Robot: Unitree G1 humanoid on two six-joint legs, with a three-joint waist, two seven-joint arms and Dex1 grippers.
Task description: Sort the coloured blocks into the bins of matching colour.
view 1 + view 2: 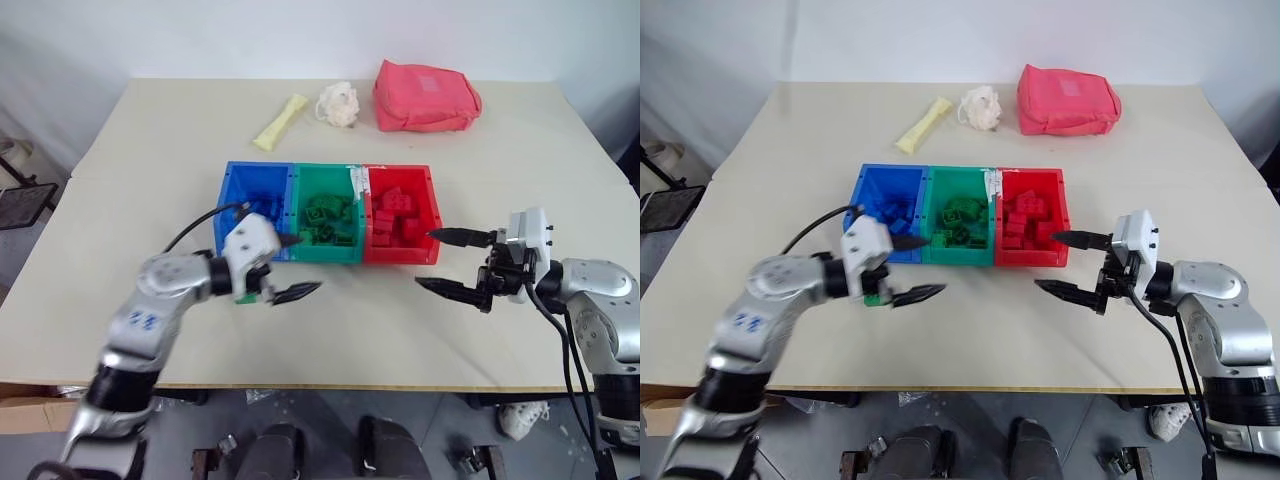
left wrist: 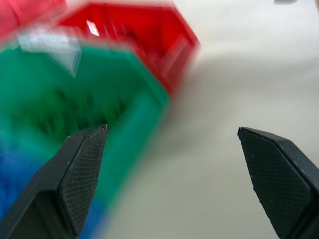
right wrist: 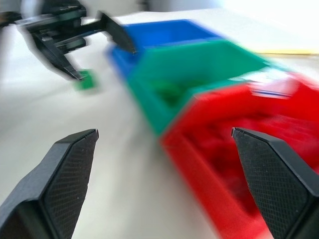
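Large pale beige matte surface (image 1: 140, 150), rectangular. Pink-red soft fabric pouch (image 1: 426, 96) at the far edge, zip seam on top. Mid-surface: three joined open-topped glossy plastic bins in one row, blue bin (image 1: 229, 196) on the robot's left, green bin (image 1: 321, 176) in the middle, red bin (image 1: 433, 200) on the right; a white label sits on the green/red divider. Each bin holds small studded plastic bricks of its own colour: blue bricks (image 1: 264, 207), green bricks (image 1: 328, 219), red bricks (image 1: 392, 213), loosely heaped. Left end effector (image 1: 293, 268) sits over the surface just in front of the blue/green join, black textured fingers spread wide, nothing between them. Right end effector (image 1: 448, 261) just beside the red bin's near right corner, pointing toward the bins, fingers spread, empty. Pale yellow slim stick (image 1: 281, 121) lies slanted near the far edge, next to a white fluffy puff (image 1: 338, 104). One small green studded brick (image 1: 872, 298) lies on the surface beside the left end effector, outside the bins.
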